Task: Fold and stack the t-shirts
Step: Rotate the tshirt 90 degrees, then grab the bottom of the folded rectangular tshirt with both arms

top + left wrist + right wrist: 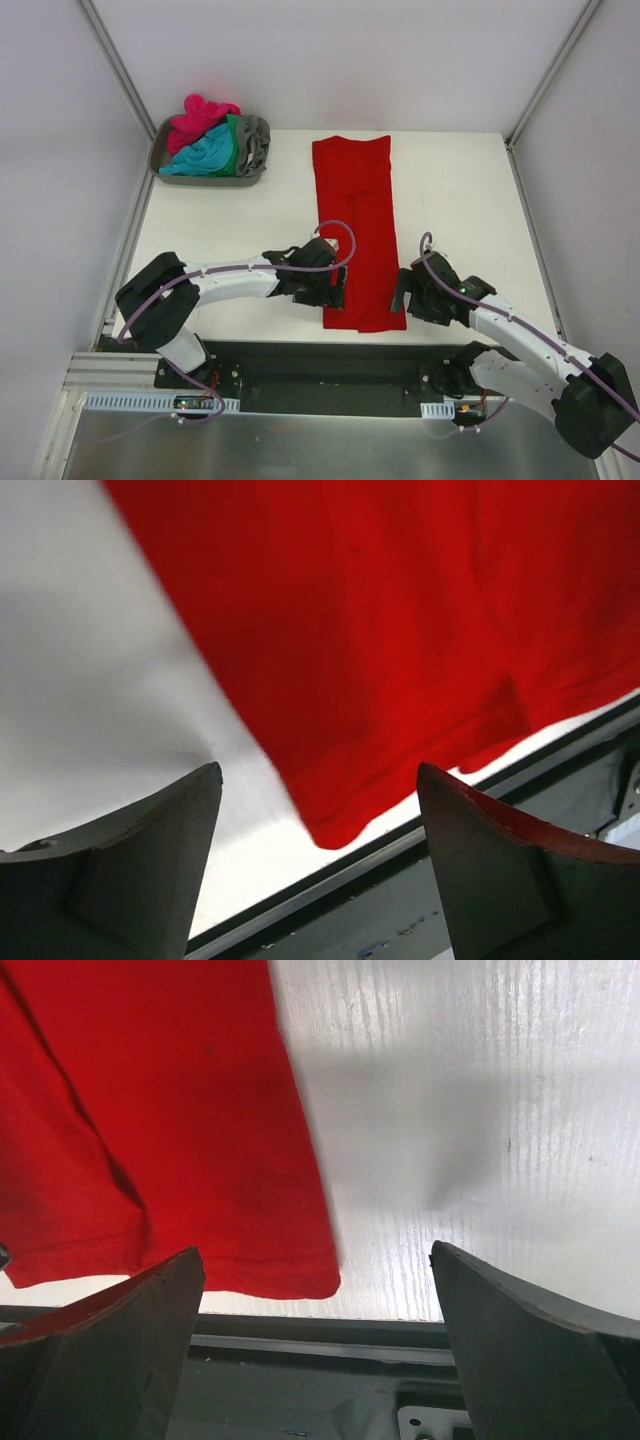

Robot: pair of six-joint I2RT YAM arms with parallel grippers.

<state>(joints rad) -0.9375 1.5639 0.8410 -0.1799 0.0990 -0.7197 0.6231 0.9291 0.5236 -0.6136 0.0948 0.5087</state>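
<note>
Red t-shirt (353, 215) lay folded on surface (220, 210), with left end effector (336, 292) and right end effector (402, 296), both spread, flanking its near hem.

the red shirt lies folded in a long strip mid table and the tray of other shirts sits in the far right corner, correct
Not quite: the tray of other shirts sits in the far left corner, as the top external view shows. The red shirt does lie folded in a long strip mid table.
</note>
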